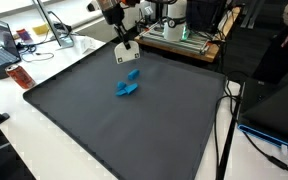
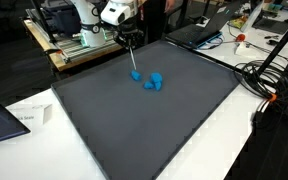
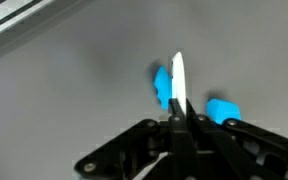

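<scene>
My gripper (image 3: 176, 118) is shut on a flat white plate (image 3: 178, 78) that sticks out past the fingertips. In both exterior views the gripper (image 1: 125, 42) (image 2: 130, 40) hangs above the far part of a dark grey mat (image 1: 134, 130) (image 2: 154, 130), with the white plate (image 1: 127, 55) (image 2: 134, 62) pointing down. Two small blue pieces (image 1: 128, 84) (image 2: 152, 81) lie close together on the mat just below and in front of the plate. The wrist view shows one blue piece (image 3: 162, 86) behind the plate and another (image 3: 222, 110) to its right.
A metal frame with equipment (image 1: 184, 38) (image 2: 79, 40) stands behind the mat. Cables (image 2: 269, 80) (image 1: 229, 110) run along one side. A laptop (image 1: 2, 50), a dark box (image 1: 284, 110) and white papers (image 2: 24, 115) lie around the mat.
</scene>
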`<state>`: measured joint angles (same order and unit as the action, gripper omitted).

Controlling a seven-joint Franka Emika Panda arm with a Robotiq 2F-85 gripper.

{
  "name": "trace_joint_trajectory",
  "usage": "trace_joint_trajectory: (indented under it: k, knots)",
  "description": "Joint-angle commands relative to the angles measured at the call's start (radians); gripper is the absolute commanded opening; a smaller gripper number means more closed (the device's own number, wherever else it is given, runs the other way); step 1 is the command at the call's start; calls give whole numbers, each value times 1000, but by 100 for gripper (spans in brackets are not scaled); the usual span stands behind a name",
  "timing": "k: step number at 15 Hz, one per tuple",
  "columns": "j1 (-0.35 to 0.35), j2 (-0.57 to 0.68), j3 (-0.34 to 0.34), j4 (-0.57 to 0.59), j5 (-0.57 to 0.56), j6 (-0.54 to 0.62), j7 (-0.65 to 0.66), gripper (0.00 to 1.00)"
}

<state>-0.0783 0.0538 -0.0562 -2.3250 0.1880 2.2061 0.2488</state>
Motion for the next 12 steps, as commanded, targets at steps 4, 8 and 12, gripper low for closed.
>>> trace_joint_trajectory:
  k: [4, 8, 12]
  knots:
    - [12, -20, 0, -19, 1, -2, -11, 1]
    - [22, -5, 5, -61, -5, 115, 72, 1]
    - [33, 6, 5, -98, -27, 167, 117, 1]
